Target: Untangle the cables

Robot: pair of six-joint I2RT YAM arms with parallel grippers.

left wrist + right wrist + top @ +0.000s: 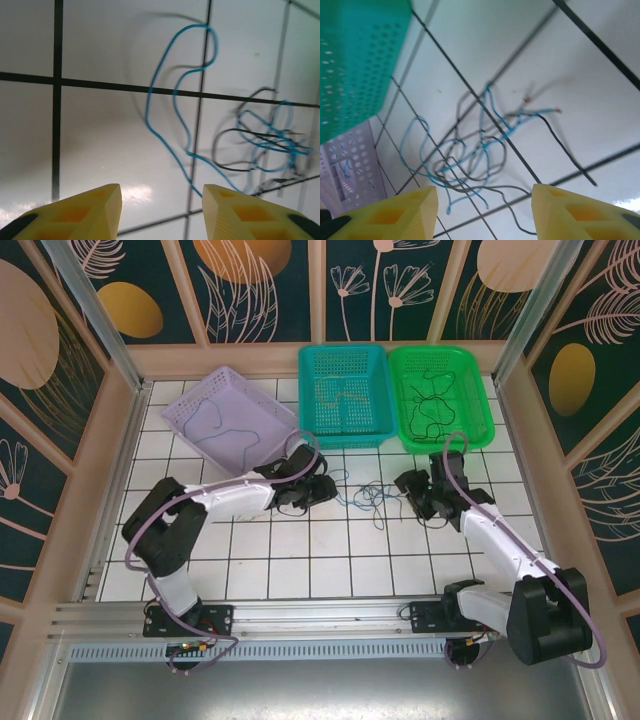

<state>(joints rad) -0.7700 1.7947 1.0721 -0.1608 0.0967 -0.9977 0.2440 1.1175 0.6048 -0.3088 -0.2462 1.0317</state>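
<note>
From above, a small knot of thin blue and black cables [372, 498] lies on the white tiled table [300, 560] with its dark grid lines, in front of the baskets and between the two arms. The left hand [325, 485] sits just to the left of the knot and the right hand [408, 485] just to its right; from this height I cannot tell how far either is spread. Along the far edge stand a lilac perforated plastic basket [232, 415], set askew, a teal perforated plastic basket [345, 395] and a bright green perforated plastic basket [440, 395]. A dark blue cable [215, 420] curls in the lilac one, a pale cable [340, 398] in the teal one and a black cable [432, 405] in the green one.

At the left wrist, the hand's [161, 210] yellow fingers [95, 210] are spread wide with nothing between them. A blue strand loops across the tiles ahead and runs down close to the right fingertip; the knot of blue and black lies further right.

At the right wrist, the hand [485, 210] is likewise spread and empty, its yellow fingers [570, 212] apart above the table. The knot sprawls just beyond them across a grid line, with the teal basket's wall at upper left and the lilac basket at lower left.
</note>
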